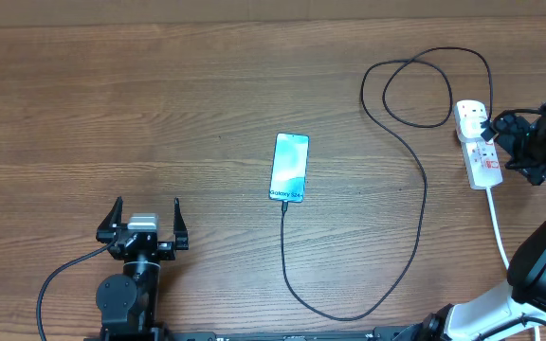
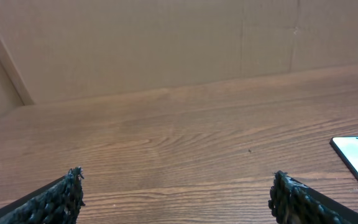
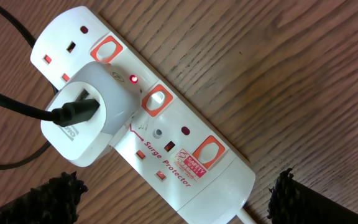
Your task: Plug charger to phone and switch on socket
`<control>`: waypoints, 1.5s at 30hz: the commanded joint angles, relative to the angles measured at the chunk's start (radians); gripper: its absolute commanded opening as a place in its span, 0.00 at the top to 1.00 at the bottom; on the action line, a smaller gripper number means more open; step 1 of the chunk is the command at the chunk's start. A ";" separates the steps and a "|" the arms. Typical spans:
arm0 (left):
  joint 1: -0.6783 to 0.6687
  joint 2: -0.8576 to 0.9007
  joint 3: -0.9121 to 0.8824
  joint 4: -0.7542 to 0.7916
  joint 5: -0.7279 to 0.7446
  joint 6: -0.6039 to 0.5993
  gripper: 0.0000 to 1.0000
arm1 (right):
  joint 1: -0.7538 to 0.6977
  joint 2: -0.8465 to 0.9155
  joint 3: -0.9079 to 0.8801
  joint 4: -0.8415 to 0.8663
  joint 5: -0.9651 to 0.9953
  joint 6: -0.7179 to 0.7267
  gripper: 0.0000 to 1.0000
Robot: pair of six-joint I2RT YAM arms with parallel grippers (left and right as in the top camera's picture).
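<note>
Two pincers stood spread wide, grasping nothing: the left pincer [image 1: 148,203] at the near left of the surface [image 1: 159,95], the right pincer [image 1: 497,142] over the socket [image 1: 479,152] at the far right. The phone [image 1: 290,168] lay mid-surface, screen lit, with the charger [image 1: 425,199] touching its near end. Its cable looped right and far to a white plug [image 3: 86,121] seated in the socket beside a glowing red lamp [image 3: 133,79].

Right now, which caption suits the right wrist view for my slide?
Open right pincer hovers above the white socket, charger plugged in, a small red light glowing.
</note>
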 commanded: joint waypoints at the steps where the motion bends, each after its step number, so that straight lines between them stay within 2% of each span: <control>1: -0.006 -0.011 -0.003 -0.002 -0.006 0.022 0.00 | 0.002 0.000 -0.007 0.005 -0.002 -0.003 0.00; 9: -0.006 -0.011 -0.003 -0.002 -0.006 0.022 0.00 | 0.002 -0.038 -0.007 0.005 -0.002 -0.003 0.00; 20: -0.006 -0.011 -0.003 -0.002 -0.006 0.022 0.00 | 0.030 -0.274 -0.007 0.005 -0.002 -0.003 0.00; 26: -0.006 -0.011 -0.003 -0.002 -0.006 0.022 0.00 | 0.157 -0.380 -0.007 0.005 -0.002 -0.003 0.00; 31: -0.006 -0.011 -0.003 -0.002 -0.006 0.022 0.00 | 0.325 -0.443 -0.007 0.005 0.043 -0.004 0.00; 32: -0.006 -0.011 -0.003 -0.002 -0.006 0.022 0.00 | 0.360 -0.451 -0.007 0.005 0.100 -0.004 0.06; 33: -0.006 -0.011 -0.003 -0.002 -0.006 0.022 0.00 | 0.394 -0.458 -0.007 -0.005 0.156 -0.004 0.16; 38: -0.006 -0.011 -0.003 -0.002 -0.006 0.022 0.00 | 0.551 -0.462 -0.011 -0.084 0.350 -0.004 0.13; 45: -0.006 -0.011 -0.003 -0.002 -0.006 0.022 0.00 | 0.589 -0.463 -0.127 -0.035 0.365 -0.004 0.12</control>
